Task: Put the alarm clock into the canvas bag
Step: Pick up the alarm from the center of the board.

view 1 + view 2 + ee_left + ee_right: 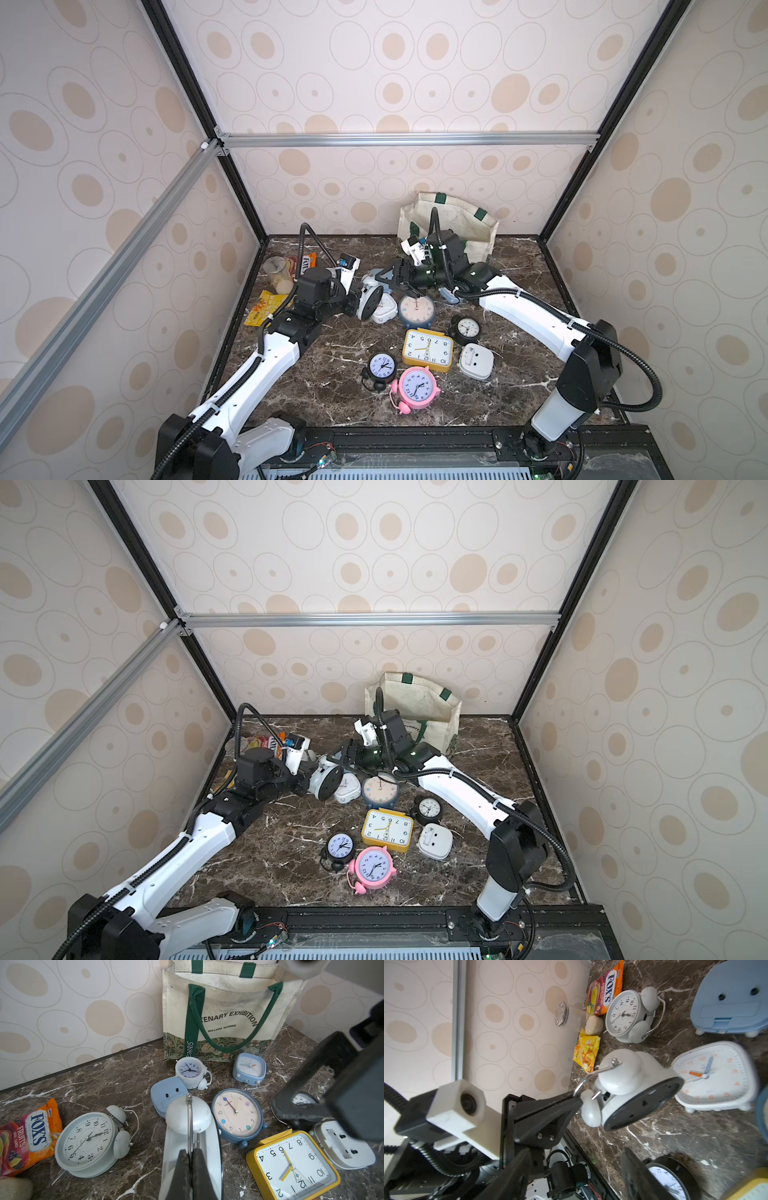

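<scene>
A white twin-bell alarm clock (371, 297) (328, 780) (633, 1093) hangs tilted well above the marble table, its dark back toward my right arm. My left gripper (190, 1153) (358, 293) is shut on the clock's thin wire handle (189, 1124). The canvas bag (453, 224) (415, 704) (228, 1012) stands open against the back wall, cream with green straps and lettering. My right gripper (576, 1153) (392, 276) is open, a short way from the held clock on the bag's side, with nothing between its fingers.
Other clocks lie about the table: a yellow square one (428, 350), a pink one (417, 386), a round blue one (417, 311), two small black ones (382, 365) (467, 328), and a white twin-bell one (87, 1142). Snack packets (266, 307) and a jar (280, 274) sit at the left edge.
</scene>
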{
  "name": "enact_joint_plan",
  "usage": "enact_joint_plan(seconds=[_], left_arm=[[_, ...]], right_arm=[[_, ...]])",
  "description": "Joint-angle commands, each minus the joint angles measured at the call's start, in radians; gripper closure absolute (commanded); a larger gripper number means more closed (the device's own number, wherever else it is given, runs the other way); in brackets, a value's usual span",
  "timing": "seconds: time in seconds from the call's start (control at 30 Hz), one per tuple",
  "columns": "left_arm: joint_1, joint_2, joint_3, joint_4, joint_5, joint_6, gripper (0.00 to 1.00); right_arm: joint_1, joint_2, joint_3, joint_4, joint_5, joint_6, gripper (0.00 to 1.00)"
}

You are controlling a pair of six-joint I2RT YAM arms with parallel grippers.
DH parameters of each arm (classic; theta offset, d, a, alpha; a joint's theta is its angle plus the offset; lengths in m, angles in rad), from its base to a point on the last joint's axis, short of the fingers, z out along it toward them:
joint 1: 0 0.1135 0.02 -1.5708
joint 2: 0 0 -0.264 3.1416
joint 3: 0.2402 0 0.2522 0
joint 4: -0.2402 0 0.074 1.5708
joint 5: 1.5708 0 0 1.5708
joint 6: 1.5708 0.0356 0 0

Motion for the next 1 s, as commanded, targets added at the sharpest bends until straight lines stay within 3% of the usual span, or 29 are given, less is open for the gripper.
enact_joint_plan(seconds=[0.0, 0.2, 0.57, 0.97], left_arm=[[-0.037, -0.005, 0.039, 0.121, -0.031, 0.004, 1.00], [-0.076, 0.005, 0.024, 0.169, -0.062, -0.049, 1.00], [-0.124, 0.003, 0.009, 0.188, -0.075, -0.091, 1.00], [-0.133, 0.006, -0.013, 0.209, -0.070, -0.124, 1.00]], right_arm=[[-0.001, -0.015, -0.058, 0.159, -0.043, 0.147, 0.33], [0.002, 0.038, -0.077, 0.252, -0.074, 0.243, 0.44], [0.002, 0.101, -0.115, 0.394, -0.027, 0.298, 0.52], [0.003, 0.151, -0.113, 0.462, -0.008, 0.307, 0.81]])
